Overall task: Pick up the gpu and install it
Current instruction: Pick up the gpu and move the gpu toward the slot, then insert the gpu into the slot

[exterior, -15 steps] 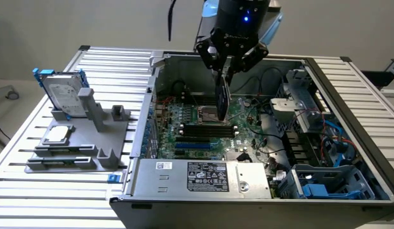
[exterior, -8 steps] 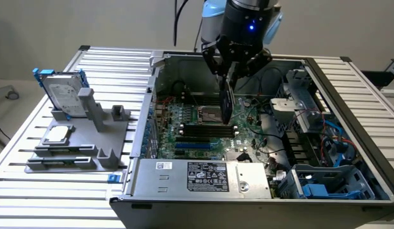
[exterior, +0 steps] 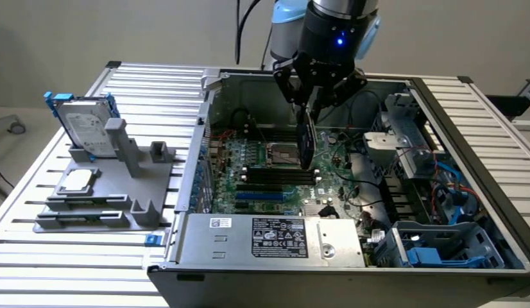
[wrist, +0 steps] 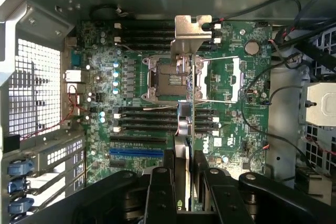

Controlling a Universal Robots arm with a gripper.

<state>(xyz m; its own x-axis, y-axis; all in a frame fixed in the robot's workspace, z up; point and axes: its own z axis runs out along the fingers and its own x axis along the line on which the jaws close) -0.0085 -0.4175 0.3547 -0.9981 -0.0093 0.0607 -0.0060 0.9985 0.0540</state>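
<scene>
Hand: the gripper (exterior: 312, 102) (wrist: 185, 163) pinches the gpu (exterior: 306, 144) (wrist: 186, 111), with one black finger pressed on each flat side.
Gpu: it hangs on its thin edge, standing straight, inside the open computer case (exterior: 247, 282), near the middle of it.
Under the gpu: the green motherboard (exterior: 265, 183) lies on the floor of the computer case. The card is over the silver chip socket (wrist: 168, 80) and the long black memory sticks (wrist: 147, 114).
Touching or not: I cannot tell if the card's low edge touches the board.
Metal end: the shiny bracket (wrist: 192, 30) is at the end of the card far from the gripper.
Grey box: a box with a white label (exterior: 274, 237) sits in the computer case, at its near side in the exterior view.
Outside: a silver hard drive (exterior: 83, 125) with a blue frame stands on a grey stand (exterior: 119, 186), off the computer case on the exterior view's left.
</scene>
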